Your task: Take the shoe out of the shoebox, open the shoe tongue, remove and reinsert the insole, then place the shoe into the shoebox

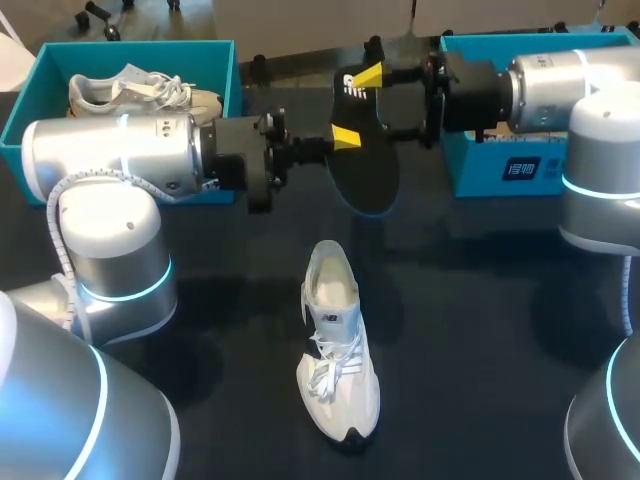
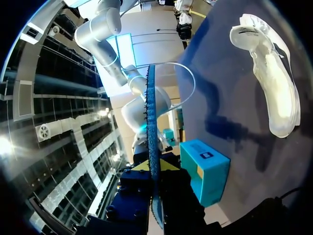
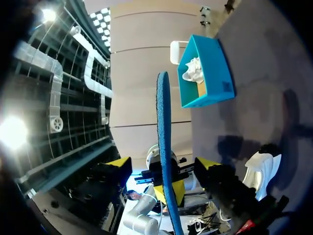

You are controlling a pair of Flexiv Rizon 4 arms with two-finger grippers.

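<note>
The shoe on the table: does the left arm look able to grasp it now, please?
Probably not yet. The left gripper is shut on the insole, so it has no free grip. The shoe itself lies uncovered on the table, with nothing against it.

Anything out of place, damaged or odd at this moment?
Nothing stands out. The insole hangs above the table, shut in the left gripper, the right gripper open around it; the shoe stands upright below, as the task expects.
</note>
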